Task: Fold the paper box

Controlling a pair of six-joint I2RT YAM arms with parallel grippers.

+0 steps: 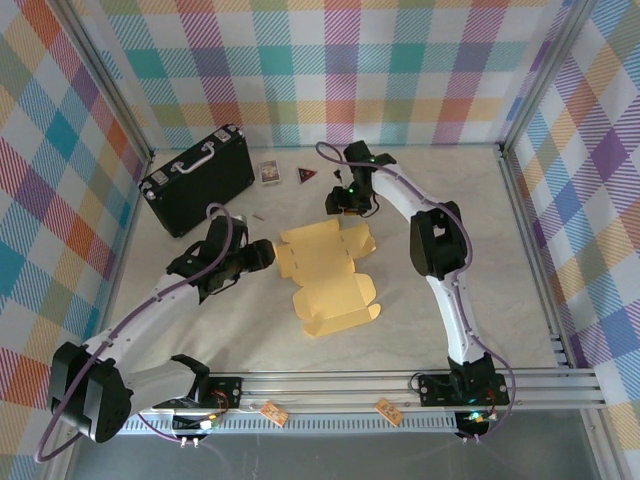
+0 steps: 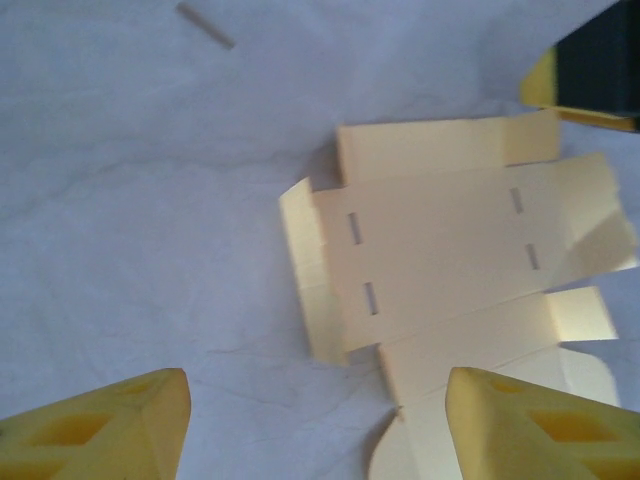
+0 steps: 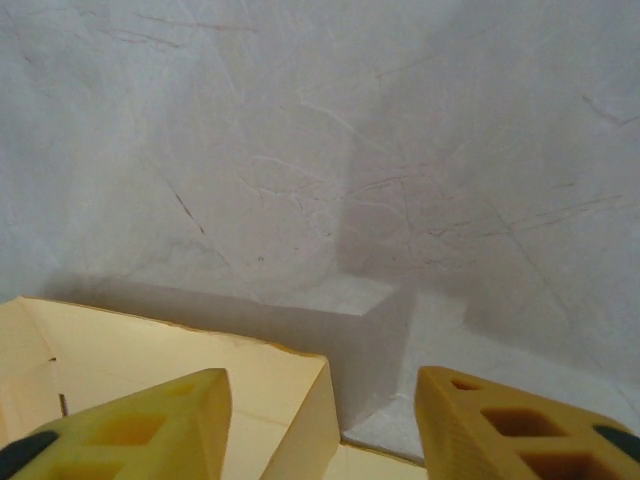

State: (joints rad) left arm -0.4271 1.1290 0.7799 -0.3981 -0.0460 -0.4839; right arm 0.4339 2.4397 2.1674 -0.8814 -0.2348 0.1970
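The paper box (image 1: 325,275) is a flat mustard-yellow die-cut sheet lying mid-table, some flaps bent up. In the left wrist view its slotted panel (image 2: 440,250) faces me. My left gripper (image 1: 262,255) sits at the sheet's left edge, open (image 2: 318,425); its right finger (image 2: 530,420) hangs over the paper and nothing is between the jaws. My right gripper (image 1: 345,200) points down at the sheet's far edge. Its jaws stand open (image 3: 320,425) around a raised flap corner (image 3: 300,400), which touches neither finger.
A black hard case (image 1: 198,178) with a pale handle lies at the back left. A small card (image 1: 268,172) and a dark triangle (image 1: 308,176) lie behind the sheet, and a short stick (image 2: 205,25) to its left. Plaid walls enclose the table; a metal rail (image 1: 400,385) runs along the front.
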